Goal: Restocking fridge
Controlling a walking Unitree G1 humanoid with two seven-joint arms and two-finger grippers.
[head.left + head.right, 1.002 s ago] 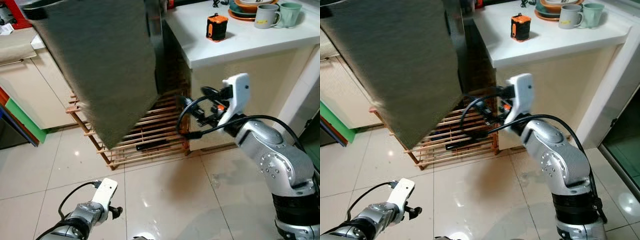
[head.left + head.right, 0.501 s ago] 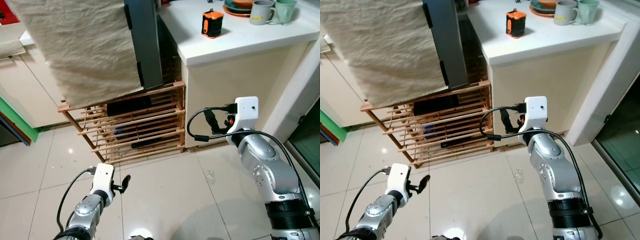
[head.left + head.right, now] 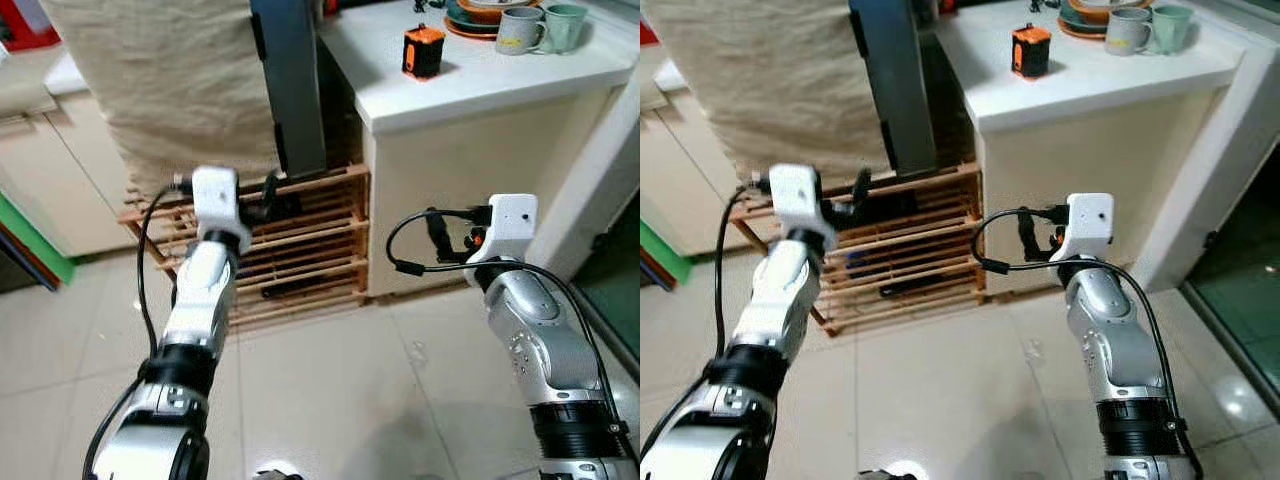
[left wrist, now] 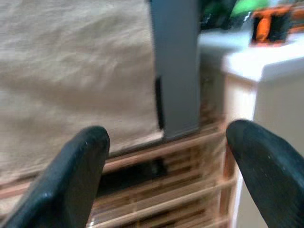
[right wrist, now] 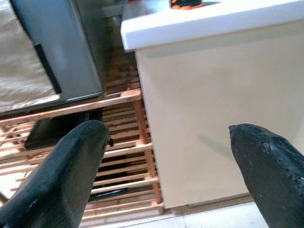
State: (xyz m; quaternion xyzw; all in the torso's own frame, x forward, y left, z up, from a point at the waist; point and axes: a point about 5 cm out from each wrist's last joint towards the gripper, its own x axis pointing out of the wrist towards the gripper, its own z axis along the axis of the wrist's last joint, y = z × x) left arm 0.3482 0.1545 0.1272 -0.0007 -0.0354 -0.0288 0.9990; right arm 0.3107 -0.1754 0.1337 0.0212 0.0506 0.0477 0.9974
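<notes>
- Before the robot stands a grey fridge [image 3: 293,85], its side panel upright, a beige cloth [image 3: 175,80] hanging against it just to the left; it rests on a slatted wooden rack [image 3: 310,235].
- Half a second ago the left gripper [image 3: 268,193] hung low over the floor; now that arm is raised and stretched forward, its tip close before the lower edge of the fridge, at the rack's top rail.
- Its two fingers stand wide apart with nothing between them, as the left wrist view shows, with the grey panel framed in the gap.
- The right gripper [image 3: 436,232] has barely shifted: it hovers beside the pale counter wall [image 3: 455,150], fingers also spread wide and empty.
- My reading: the left arm is going for the fridge, likely its door edge; neither gripper carries anything to stock, and whether goods are already inside cannot be told, since the fridge's interior is hidden.
- Fridge: smooth, flat, hard matte metal with a dark strip at the edge; little to pinch.
- Cloth: coarse, wrinkled weave, limp, apt to snag a finger.
- Rack: thin, rigid reddish slats with dark things lying between them.
- Counter: glossy white top bearing an orange-black box [image 3: 423,51], mugs [image 3: 545,26] and stacked plates.
- Floor [image 3: 330,380]: shiny pale tiles.
</notes>
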